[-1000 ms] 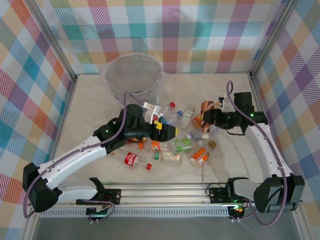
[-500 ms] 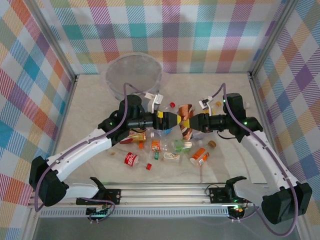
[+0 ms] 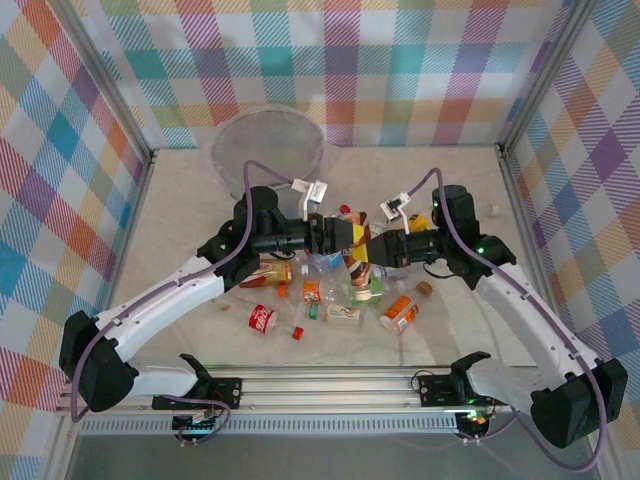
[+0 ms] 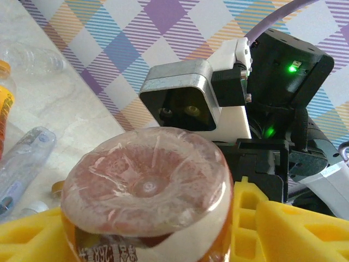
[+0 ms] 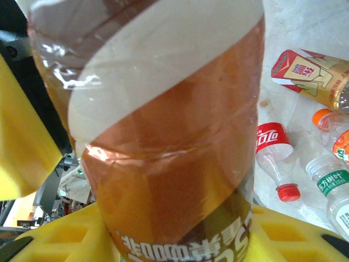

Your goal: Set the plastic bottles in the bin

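Step in hand: a handover, by the look of it; the brown-labelled bottle (image 3: 358,252) sits between the left tool (image 3: 352,235) and the right tool (image 3: 372,250), above the bottle pile (image 3: 345,295) at mid-counter.
Right tool: clamped on the bottle; in the right wrist view its yellow pads (image 5: 283,232) hug the label's lower part.
Left tool: part-way shut around the bottle's base end; the left wrist view shows the base between the yellow fingers (image 4: 283,226). Whether they already bear on it cannot be told.
Doing it well: the left tool should seat squarely on the body before the right one lets go; releasing early would likely drop the bottle back into the pile.
Bin (image 3: 267,150): at the far side of the counter, left of centre, well apart from the bottle; the left arm looks better placed to reach it.
Change from a second ago: the right tool was off to the right with the bottle, the left tool wide open over the pile; now both meet at centre and the left one has narrowed.
Counter (image 3: 180,220): other bottles lie loose, untouched.
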Robot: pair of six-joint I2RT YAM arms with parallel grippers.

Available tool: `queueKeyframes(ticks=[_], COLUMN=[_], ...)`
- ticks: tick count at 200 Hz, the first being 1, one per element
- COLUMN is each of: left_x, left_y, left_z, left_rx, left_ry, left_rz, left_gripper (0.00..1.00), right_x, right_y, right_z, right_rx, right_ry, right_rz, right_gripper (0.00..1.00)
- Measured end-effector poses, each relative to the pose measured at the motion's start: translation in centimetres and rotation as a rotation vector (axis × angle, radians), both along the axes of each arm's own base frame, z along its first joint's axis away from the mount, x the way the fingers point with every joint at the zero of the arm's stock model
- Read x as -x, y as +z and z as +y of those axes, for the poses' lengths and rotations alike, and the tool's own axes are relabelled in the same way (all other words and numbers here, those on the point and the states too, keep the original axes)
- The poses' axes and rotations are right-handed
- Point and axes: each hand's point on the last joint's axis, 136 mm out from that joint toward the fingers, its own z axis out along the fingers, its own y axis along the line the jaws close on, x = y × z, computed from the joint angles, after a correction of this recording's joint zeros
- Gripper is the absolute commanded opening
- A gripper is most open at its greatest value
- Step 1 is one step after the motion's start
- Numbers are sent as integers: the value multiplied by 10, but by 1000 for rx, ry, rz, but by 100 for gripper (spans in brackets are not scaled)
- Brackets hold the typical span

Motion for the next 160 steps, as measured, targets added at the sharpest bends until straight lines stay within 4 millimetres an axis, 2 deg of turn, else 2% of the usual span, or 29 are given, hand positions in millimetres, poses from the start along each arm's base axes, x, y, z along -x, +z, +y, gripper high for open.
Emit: queueKeyframes(ticks=[51, 90, 118, 137, 160], left_x=[-4, -5, -4, -1, 0], left_y=[-13, -14, -14, -9, 10], left_z=[3, 4, 5, 6, 12], left_rx=[-10, -6, -11, -19, -26], left_ry=[25, 28, 27, 24, 35], left_rz=[56, 64, 68, 69, 40], left_gripper=[59, 50, 48, 48, 48], right_x=[-1, -2, -1, 1, 6], right_y=[-8, -10, -10, -6, 8], right_z=[6, 6, 6, 5, -3], right_rx=[10, 14, 21, 24, 18], right_ry=[13, 11, -1, -16, -56], right_rz=[24, 30, 16, -23, -106], right_gripper=[48, 50, 69, 77, 83])
